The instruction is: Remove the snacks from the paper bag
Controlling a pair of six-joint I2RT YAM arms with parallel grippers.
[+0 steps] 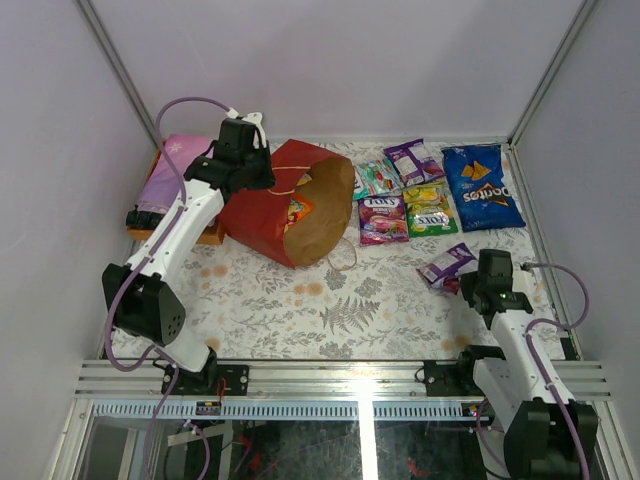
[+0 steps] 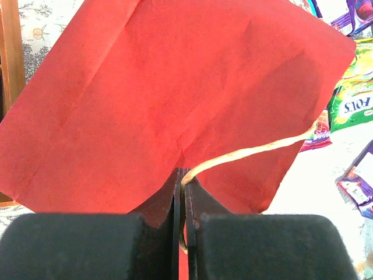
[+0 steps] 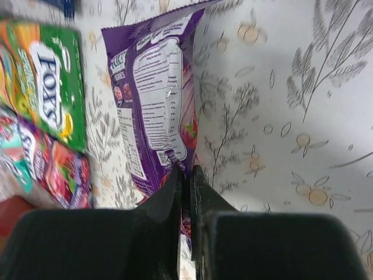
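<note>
The red paper bag (image 1: pixel 275 205) lies tilted with its brown mouth toward the table's middle; an orange packet (image 1: pixel 299 211) shows inside. My left gripper (image 1: pixel 262 172) is shut on the bag's string handle (image 2: pixel 250 153), with the red paper (image 2: pixel 175 87) filling the left wrist view. My right gripper (image 1: pixel 468 277) is shut on the edge of a purple packet (image 1: pixel 446 266), which also shows in the right wrist view (image 3: pixel 154 99). Other snacks lie in a group at the back right: a blue chip bag (image 1: pixel 482 186), a purple packet (image 1: pixel 414 160), a green-yellow one (image 1: pixel 430 208), a magenta one (image 1: pixel 382 218), a teal one (image 1: pixel 377 178).
An orange box with a pink-purple flowered cloth (image 1: pixel 168 185) stands at the back left beside the bag. Grey enclosure walls surround the patterned tablecloth (image 1: pixel 330 300). A loose string handle (image 1: pixel 345 252) lies in front of the bag's mouth.
</note>
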